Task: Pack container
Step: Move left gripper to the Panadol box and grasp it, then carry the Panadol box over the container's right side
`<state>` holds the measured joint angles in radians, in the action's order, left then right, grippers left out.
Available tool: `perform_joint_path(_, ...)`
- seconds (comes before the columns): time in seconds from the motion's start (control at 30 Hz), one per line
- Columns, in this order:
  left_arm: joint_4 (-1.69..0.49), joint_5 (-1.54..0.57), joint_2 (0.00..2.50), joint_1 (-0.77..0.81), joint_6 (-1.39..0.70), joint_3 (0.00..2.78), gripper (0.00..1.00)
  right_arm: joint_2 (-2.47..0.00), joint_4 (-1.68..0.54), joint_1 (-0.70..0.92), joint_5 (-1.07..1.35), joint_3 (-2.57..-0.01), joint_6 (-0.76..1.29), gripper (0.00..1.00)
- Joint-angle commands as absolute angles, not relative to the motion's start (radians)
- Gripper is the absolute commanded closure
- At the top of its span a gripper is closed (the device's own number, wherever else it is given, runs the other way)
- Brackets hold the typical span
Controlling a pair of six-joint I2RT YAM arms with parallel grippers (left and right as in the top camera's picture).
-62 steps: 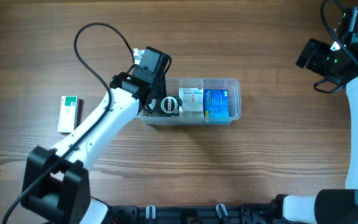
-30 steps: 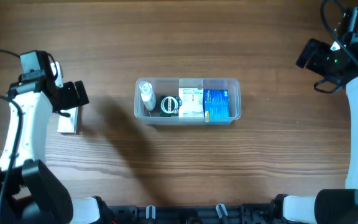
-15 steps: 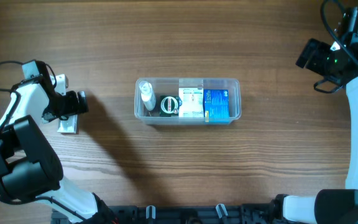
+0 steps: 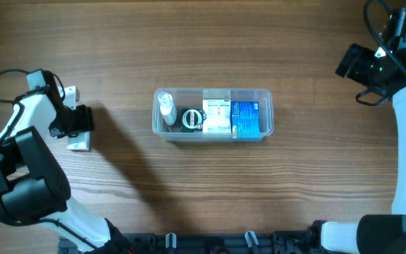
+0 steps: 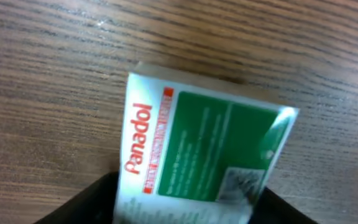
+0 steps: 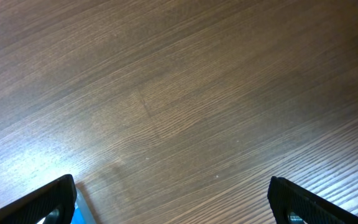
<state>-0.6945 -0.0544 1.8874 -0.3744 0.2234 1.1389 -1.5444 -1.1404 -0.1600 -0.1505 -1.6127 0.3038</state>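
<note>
The container [image 4: 266,95], a clear tub, stands mid-table and holds a small spray bottle [image 4: 165,109], a black round item [image 4: 190,118], a white box [image 4: 217,115] and a blue box [image 4: 245,117]. At the far left, my left gripper [image 4: 78,125] is over a white and green Panadol box [image 4: 79,143] that lies on the wood. In the left wrist view the Panadol box [image 5: 204,143] fills the gap between my left gripper's fingers [image 5: 191,208], and both fingers sit around it without gripping it yet. My right gripper [image 4: 352,63] is open and empty at the far right, and its fingers [image 6: 173,205] show only bare wood between them.
The wooden table [image 4: 210,190] runs on all sides of the container. A black cable [image 4: 2,77] loops by the left arm. A sliver of blue [image 6: 78,210] shows at the lower left of the right wrist view.
My left arm left the container, swung to the far left and came down onto the Panadol box. In the last half second it shifted slightly. The right arm has not moved.
</note>
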Motion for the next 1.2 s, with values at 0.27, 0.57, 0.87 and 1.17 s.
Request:
perform_joint_path(0.27,-0.699,-0.078,1.886,-0.378,0.228,1.159,0.55,-1.539,-1.138,-0.161,-0.157,-1.623,0.289,0.0)
perform_joint_path(0.57,-0.682,-0.079,1.638,-0.343,0.194,1.2,0.66,-1.539,-1.137,-0.161,-0.157,-1.623,0.289,0.0)
perform_joint_path(0.87,-0.519,-0.079,1.287,0.004,0.195,1.2,0.66,-1.539,-1.137,-0.161,-0.157,-1.623,0.289,0.0)
perform_joint_path(1.17,-0.41,-0.079,1.294,0.495,0.196,1.2,0.65,-1.539,-1.137,-0.161,-0.157,-1.623,0.289,0.0)
